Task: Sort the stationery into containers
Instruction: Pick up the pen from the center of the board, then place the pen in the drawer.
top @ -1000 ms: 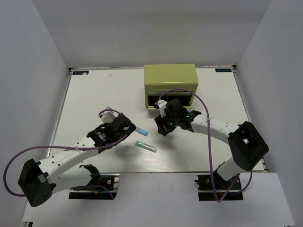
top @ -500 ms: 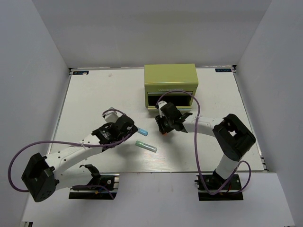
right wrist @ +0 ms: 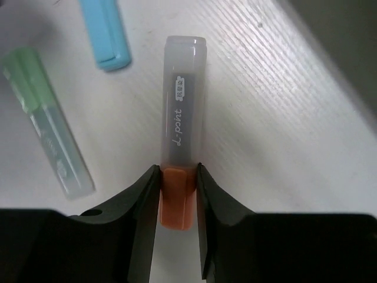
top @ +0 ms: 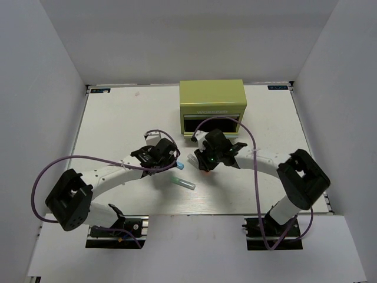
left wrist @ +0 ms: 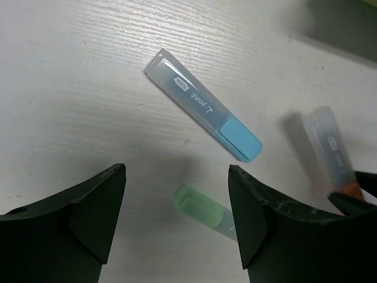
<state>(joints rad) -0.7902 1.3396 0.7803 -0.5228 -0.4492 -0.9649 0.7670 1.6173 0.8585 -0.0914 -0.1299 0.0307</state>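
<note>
Right tool (right wrist: 177, 180): jaws pinched on the orange-ended stick (right wrist: 184, 106) at its orange end. Left tool (left wrist: 177, 174): jaws wide, empty, above blue-ended stick (left wrist: 203, 112) and green-ended stick (left wrist: 203, 209). Both lie flat on the surface (left wrist: 70, 71), near the yellow-green chest (top: 212, 94).

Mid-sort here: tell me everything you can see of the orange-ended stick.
The orange-ended stick is a flat, translucent plastic tube with a dark insert, a small label and printed lettering along its length. Its opaque orange end is pinched by the right hand, and the clear end points away from the wrist. It sits apart from the blue-ended stick and the green-ended stick. Whether it touches the table is unclear.
</note>
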